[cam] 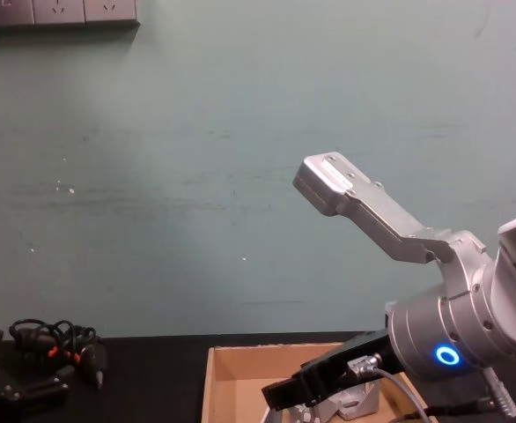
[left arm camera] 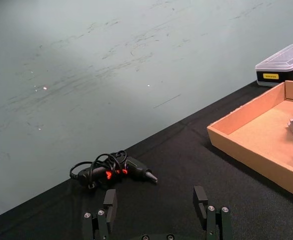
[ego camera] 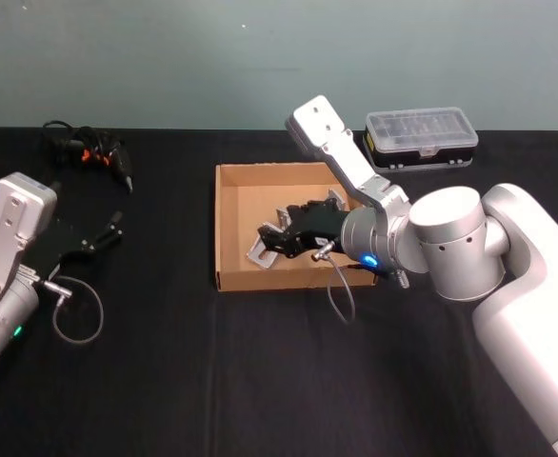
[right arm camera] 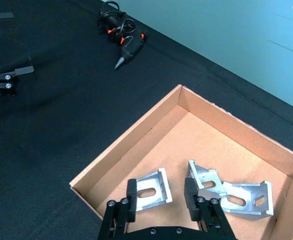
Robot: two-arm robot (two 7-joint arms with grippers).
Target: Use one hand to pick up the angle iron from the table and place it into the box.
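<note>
Presently: right gripper (right arm camera: 161, 200) spread, empty, above the box (right arm camera: 136, 134) | angle iron (right arm camera: 150, 187) lies on the box floor under the fingers; two more brackets (right arm camera: 231, 192) beside it | placement looks done, withdrawal left | long axis toward box's near wall | left gripper (ego camera: 93, 240) spread, well left of the box.

Both arms are thick silver-grey cylinders with rounded joints and flat boxy wrist housings, each ending in a black pincer, the right pincer (ego camera: 277, 240) and the left pincer (ego camera: 103, 233), with silver screw heads on the fingers, a looping grey cable, and a glowing blue ring on the right.
</note>
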